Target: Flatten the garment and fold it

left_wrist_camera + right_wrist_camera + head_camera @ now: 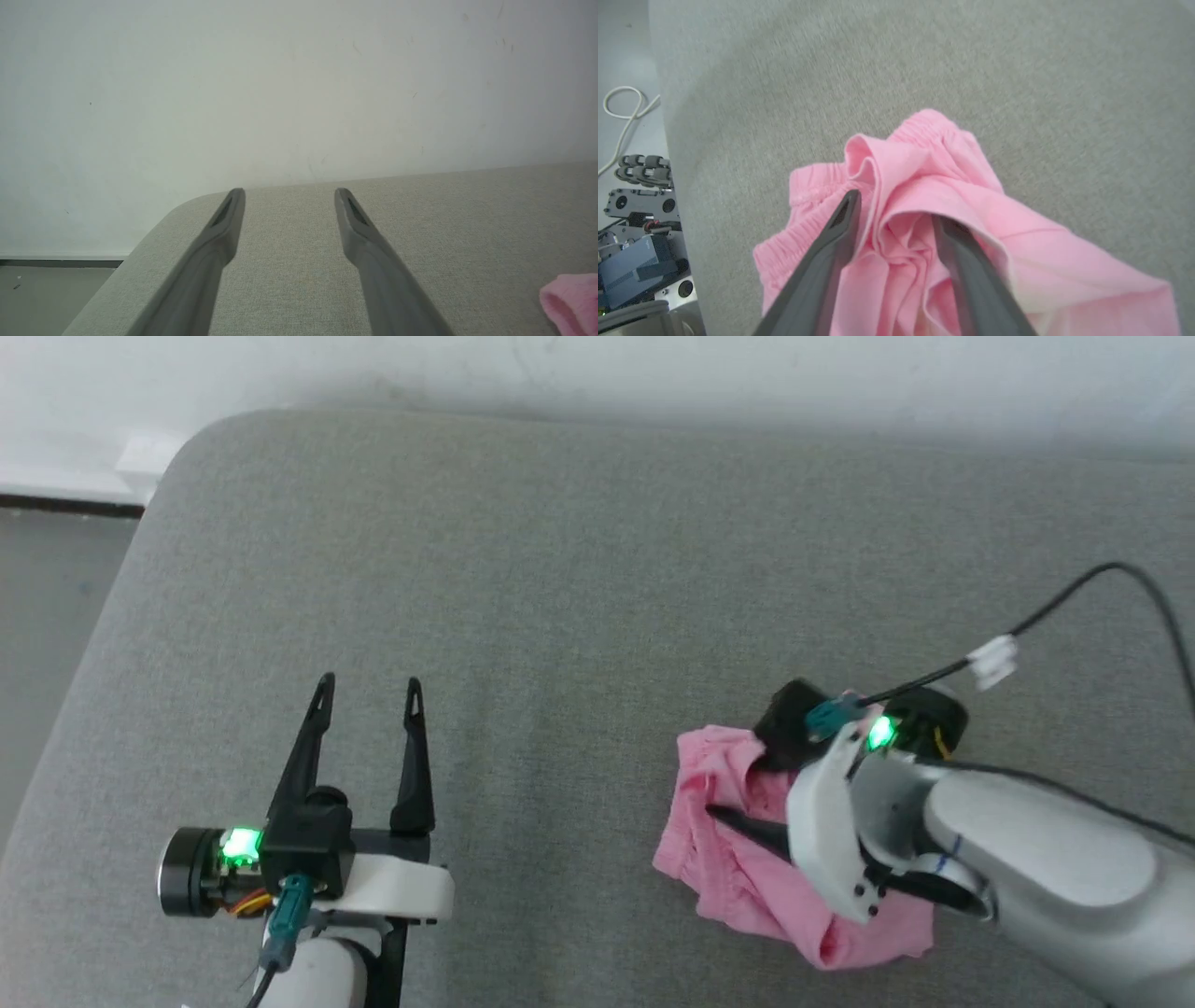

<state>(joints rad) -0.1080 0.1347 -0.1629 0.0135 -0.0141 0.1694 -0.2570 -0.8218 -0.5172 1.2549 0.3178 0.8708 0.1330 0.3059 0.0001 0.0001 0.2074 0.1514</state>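
soft, even light with no hard shadows; its source cannot be told. the white wall looks washed out. the green wrist lights bloom with glare. the fingers of the left hand blur toward the lens. in the right wrist view the grey padded surface is smeared by motion blur, while the pink garment is sharper and pale nearest the lens.

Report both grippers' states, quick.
Left gripper: open, empty, over the grey cushion.
Right gripper: open, fingers spread down in the garment folds, loose cloth between them.
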